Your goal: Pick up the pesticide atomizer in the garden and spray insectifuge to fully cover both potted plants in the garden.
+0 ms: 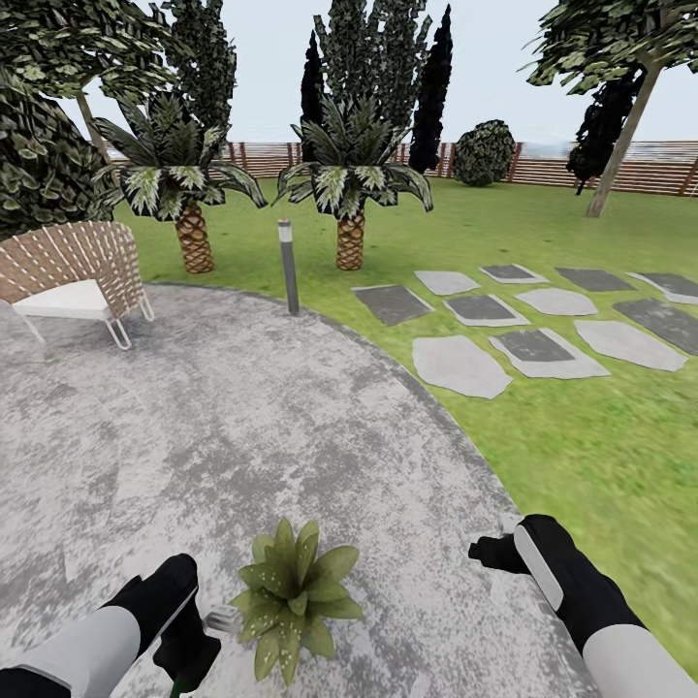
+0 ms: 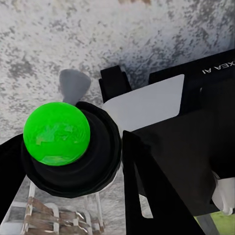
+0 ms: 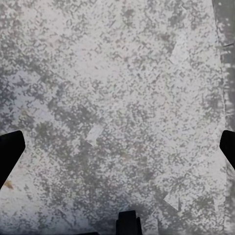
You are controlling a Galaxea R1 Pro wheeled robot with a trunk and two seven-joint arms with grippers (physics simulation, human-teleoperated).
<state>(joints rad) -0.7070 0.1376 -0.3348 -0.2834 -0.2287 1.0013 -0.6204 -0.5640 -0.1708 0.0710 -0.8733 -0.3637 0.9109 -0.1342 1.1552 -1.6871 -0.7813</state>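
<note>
Grey mottled stone patio (image 1: 242,417) spreads across the head view toward lawn, palms and a brown slatted fence, with one small rosette of pointed, pale-speckled green leaves (image 1: 294,596) just beside the left tool (image 1: 189,651), while the right tool (image 1: 490,553) hangs well apart over bare stone. From the left wrist, that tool (image 2: 115,161) is clamped on the slim green-topped black spray bottle (image 2: 57,133), whose rigid, light-looking, probably slick body is best held around the middle, leaving the grey nozzle free. From the right wrist, the right tool's (image 3: 117,147) black fingers (image 3: 10,152) stand wide apart over the patio, holding nothing.
</note>
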